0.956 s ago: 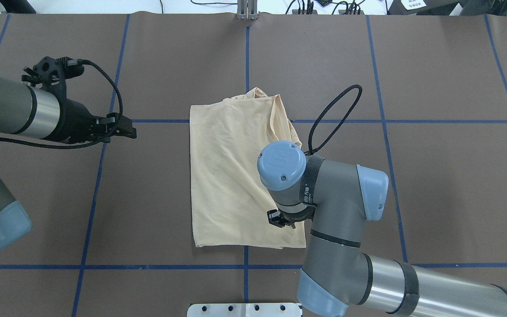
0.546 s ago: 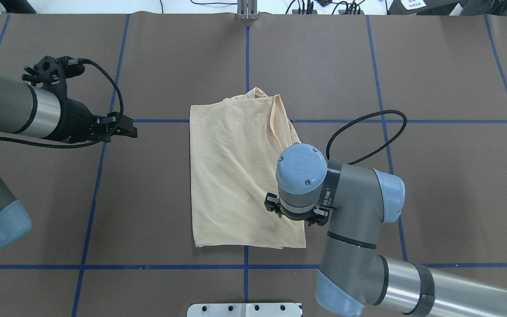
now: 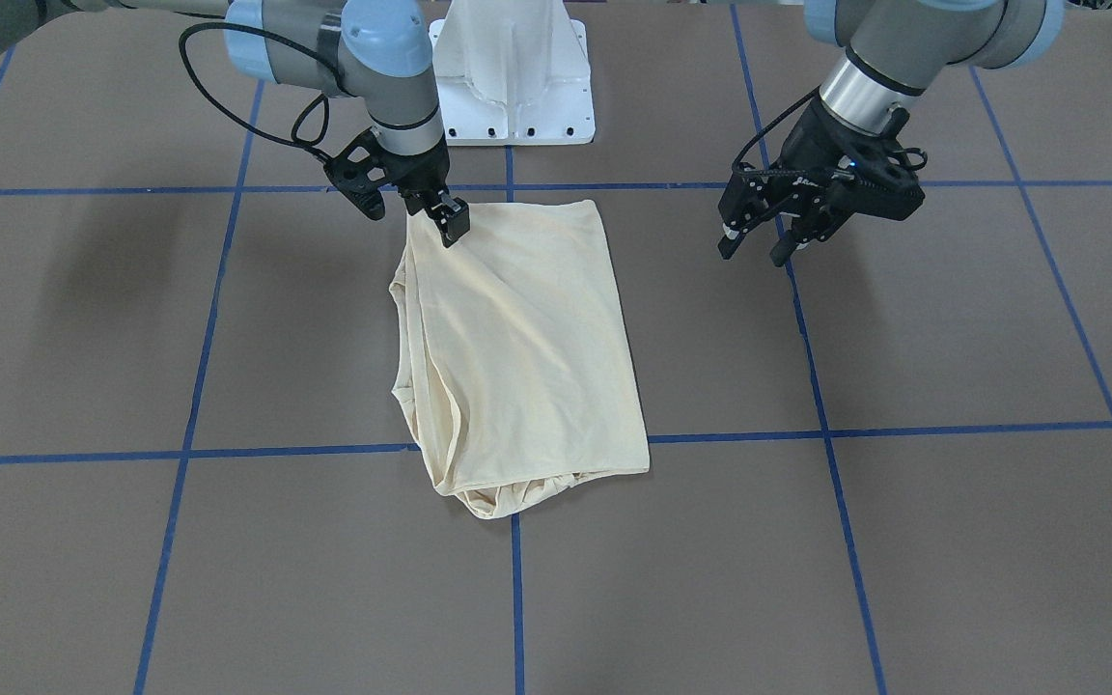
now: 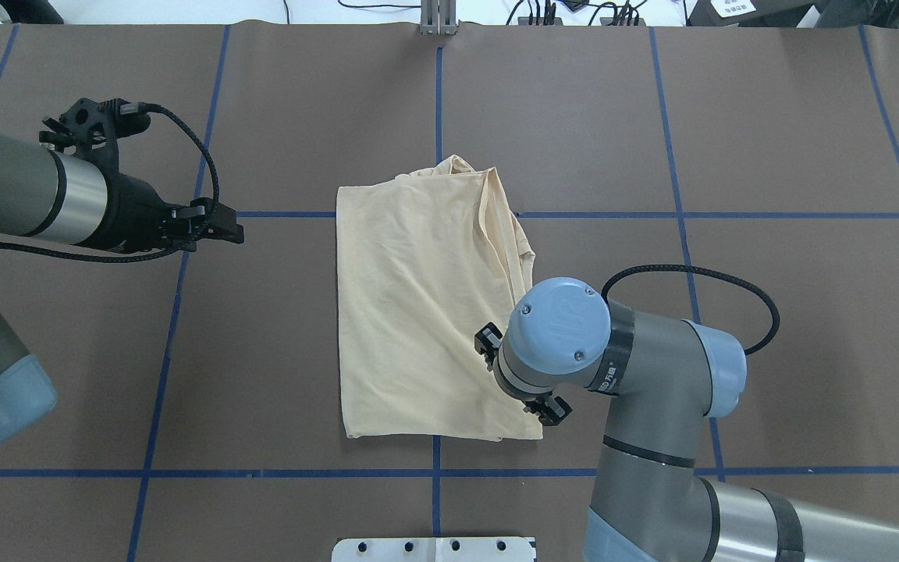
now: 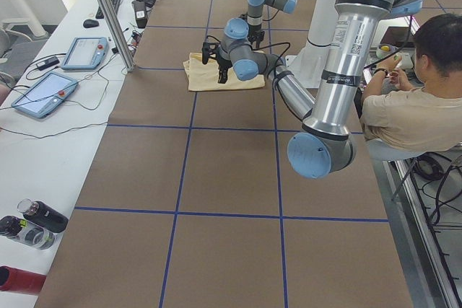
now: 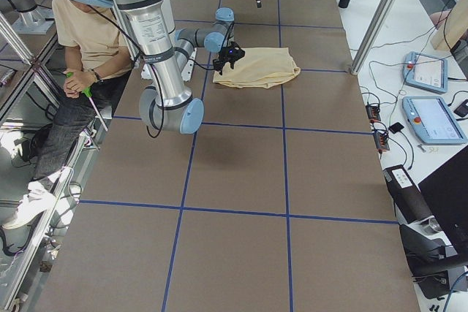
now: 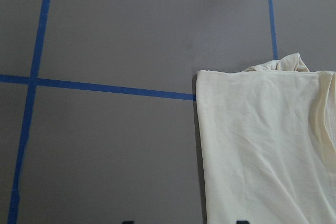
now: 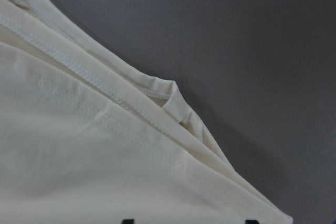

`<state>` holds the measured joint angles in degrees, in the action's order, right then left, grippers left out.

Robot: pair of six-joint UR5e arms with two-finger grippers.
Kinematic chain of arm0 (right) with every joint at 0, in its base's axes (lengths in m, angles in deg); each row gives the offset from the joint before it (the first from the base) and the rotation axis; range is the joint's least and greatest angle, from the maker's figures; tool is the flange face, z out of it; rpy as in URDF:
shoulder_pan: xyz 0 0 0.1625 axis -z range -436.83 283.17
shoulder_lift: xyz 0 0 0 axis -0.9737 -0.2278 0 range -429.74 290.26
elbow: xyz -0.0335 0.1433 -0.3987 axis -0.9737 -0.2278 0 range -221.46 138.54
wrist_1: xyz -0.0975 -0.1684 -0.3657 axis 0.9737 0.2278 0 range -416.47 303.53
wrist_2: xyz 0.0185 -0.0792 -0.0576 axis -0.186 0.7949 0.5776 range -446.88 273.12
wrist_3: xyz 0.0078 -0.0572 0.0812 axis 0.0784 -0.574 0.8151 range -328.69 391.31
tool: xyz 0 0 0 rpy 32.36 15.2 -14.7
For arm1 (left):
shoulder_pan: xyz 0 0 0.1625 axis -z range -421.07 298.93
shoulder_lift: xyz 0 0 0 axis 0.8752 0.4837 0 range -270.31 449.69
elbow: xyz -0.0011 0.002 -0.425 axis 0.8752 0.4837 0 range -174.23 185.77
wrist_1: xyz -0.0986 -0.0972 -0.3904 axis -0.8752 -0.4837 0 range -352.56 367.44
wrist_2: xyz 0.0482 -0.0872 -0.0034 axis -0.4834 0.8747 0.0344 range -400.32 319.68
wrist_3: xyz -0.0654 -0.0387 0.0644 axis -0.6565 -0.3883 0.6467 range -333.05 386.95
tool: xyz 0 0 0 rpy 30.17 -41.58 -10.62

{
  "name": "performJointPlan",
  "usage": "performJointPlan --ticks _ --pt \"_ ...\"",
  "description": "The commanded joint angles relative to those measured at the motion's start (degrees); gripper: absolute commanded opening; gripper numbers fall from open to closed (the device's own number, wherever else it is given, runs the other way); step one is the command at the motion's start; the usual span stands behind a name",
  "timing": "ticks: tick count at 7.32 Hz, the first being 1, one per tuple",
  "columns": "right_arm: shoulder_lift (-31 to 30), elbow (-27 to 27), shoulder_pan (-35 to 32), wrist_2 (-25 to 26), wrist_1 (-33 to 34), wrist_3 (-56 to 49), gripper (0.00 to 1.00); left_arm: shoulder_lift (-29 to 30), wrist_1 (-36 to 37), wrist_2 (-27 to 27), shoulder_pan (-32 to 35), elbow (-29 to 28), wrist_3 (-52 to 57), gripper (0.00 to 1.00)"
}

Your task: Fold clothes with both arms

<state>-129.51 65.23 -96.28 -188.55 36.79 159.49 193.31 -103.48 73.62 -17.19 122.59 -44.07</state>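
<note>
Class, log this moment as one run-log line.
shirt: folded, flat | right claw: open, at shirt's corner | left claw: open, clear of shirt

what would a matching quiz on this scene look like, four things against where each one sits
Things:
1. T-shirt
2. left claw
3. right claw
4. white base

Places:
a. open, at the shirt's corner on the robot's side
b. at the table's edge on the robot's side
c. folded, lying flat mid-table
d. open, over bare table beside the shirt

Pairs: 1-c, 2-d, 3-a, 4-b
</note>
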Motion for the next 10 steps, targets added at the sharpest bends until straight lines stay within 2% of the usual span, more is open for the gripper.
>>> performJointPlan --ticks 1,3,5,10 --pt "-0.09 0.27 2.49 6.56 0.26 12.48 0.74 0.0 0.0 -1.27 -0.02 0.07 -0.52 0.73" --pt "-0.7 0.36 2.92 6.75 0.34 16.49 0.74 0.44 0.0 -3.45 -0.11 0.34 -1.49 0.73" --pt "-1.31 0.36 4.06 10.42 0.0 24.0 0.73 0.53 0.0 -4.08 -0.11 0.43 -1.49 0.73" --pt "-2.63 1.24 6.52 10.53 0.43 25.45 0.71 0.7 0.0 -4.43 -0.29 0.34 -1.49 0.73"
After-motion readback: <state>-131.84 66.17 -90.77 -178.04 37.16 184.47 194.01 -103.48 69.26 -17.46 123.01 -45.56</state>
